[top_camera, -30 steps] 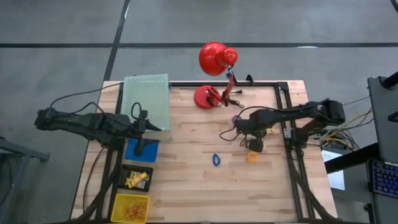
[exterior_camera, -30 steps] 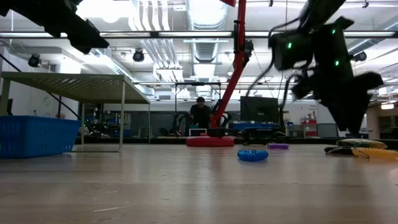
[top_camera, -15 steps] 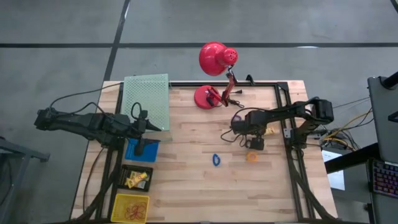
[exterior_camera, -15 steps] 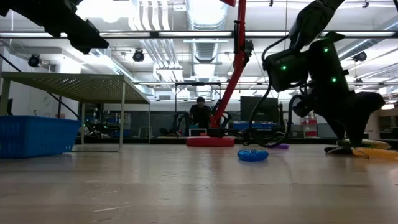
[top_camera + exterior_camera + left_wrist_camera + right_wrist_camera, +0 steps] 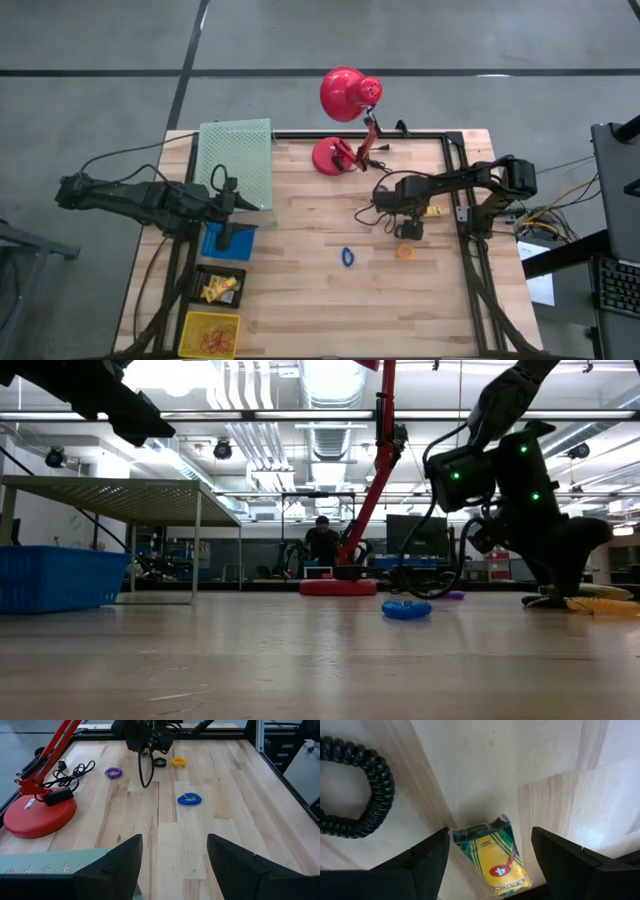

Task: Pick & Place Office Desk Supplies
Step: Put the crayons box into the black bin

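Right gripper (image 5: 487, 857) sits low over the wood table (image 5: 485, 775), fingers (image 5: 425, 862) spread wide. Between them lies a small yellow-and-green packet (image 5: 495, 857) with a red logo, flat on the boards, touching neither finger as far as I can tell. A black coiled ring (image 5: 362, 790) lies nearby, clear of the packet.

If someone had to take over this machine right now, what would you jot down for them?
Right hand: open, low over the table, fingers either side of a small yellow packet; nothing gripped yet.
Left hand: open, empty, waiting by the green mesh tray.
Done: some yellow pieces in the black bin, rubber bands in the yellow bin.
Left loose on the table: blue ring, orange ring, purple ring, black ring, and that packet.
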{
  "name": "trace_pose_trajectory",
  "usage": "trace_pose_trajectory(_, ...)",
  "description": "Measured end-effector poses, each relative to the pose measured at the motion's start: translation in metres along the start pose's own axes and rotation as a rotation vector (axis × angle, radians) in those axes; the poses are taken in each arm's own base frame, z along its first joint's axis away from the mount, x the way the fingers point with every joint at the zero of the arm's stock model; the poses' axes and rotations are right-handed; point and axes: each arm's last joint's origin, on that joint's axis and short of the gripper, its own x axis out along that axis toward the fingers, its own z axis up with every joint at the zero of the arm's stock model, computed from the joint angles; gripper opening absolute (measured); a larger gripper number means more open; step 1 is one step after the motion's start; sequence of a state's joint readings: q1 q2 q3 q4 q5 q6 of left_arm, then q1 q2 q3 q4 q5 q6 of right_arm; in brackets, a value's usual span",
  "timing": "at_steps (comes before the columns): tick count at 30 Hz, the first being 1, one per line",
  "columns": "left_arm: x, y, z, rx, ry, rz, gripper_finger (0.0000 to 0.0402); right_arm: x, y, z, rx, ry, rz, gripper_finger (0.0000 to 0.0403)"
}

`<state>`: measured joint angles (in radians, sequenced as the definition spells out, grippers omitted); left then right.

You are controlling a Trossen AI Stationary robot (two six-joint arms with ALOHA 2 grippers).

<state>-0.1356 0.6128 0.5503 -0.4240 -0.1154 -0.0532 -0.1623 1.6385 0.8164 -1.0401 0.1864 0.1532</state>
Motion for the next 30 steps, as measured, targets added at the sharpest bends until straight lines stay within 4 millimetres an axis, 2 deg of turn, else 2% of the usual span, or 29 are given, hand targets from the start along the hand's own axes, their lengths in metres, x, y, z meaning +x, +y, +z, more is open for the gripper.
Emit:
trace_pose_trajectory(12,0.0,0.0,0.0,0.0,0.0,0.0,0.023,0.0035,0.0003,-0.0029,-0.002,0.012,-0.003,0.0243)
trace_pose_trajectory(30,0.0,0.0,0.0,0.0,0.0,0.0,0.023,0.0047,-0.0006,-0.0037,0.07,0.017,-0.033,0.0151)
